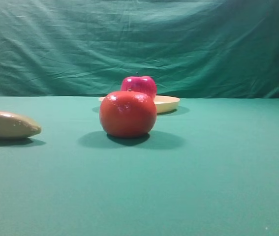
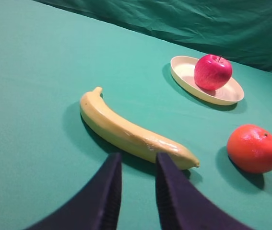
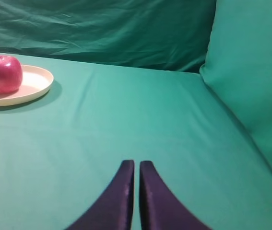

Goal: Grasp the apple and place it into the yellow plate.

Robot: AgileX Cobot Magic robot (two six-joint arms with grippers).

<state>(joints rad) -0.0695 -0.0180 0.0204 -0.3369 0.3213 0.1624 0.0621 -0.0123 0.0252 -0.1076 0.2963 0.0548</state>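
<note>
Nearest the exterior high camera sits the orange-red, tomato-like round fruit (image 1: 128,114), bare green cloth all around it; to its left, at the frame edge, lies the tan elongated banana-shaped object (image 1: 9,125).

Going left to right across the two arms: the left gripper (image 2: 138,165) hangs just short of the banana's blunt right-hand end, its dark fingers parted by a modest gap and holding nothing. From it the banana's long axis runs up and to the left in the left wrist view, while the shallow round pale yellow plate (image 2: 186,80) lies well apart toward the upper right, with the orange-red fruit off to the right between.

The glossy deep red-magenta apple (image 2: 213,72) with its thin dark stem already rests upright inside that plate, toward its right half, touching the plate floor. Judged from how things lie, the placing looks done.

The right gripper (image 3: 136,167) is closed, fingers pressed nearly together with nothing between them, low over open cloth. From it the plate rim (image 3: 43,81) and apple lie far to the upper left; a draped green wall rises on its right, so free room is leftward. Neither arm is close to the plate, though the left wrist view has it more squarely in front; any retreat looks unobstructed.
</note>
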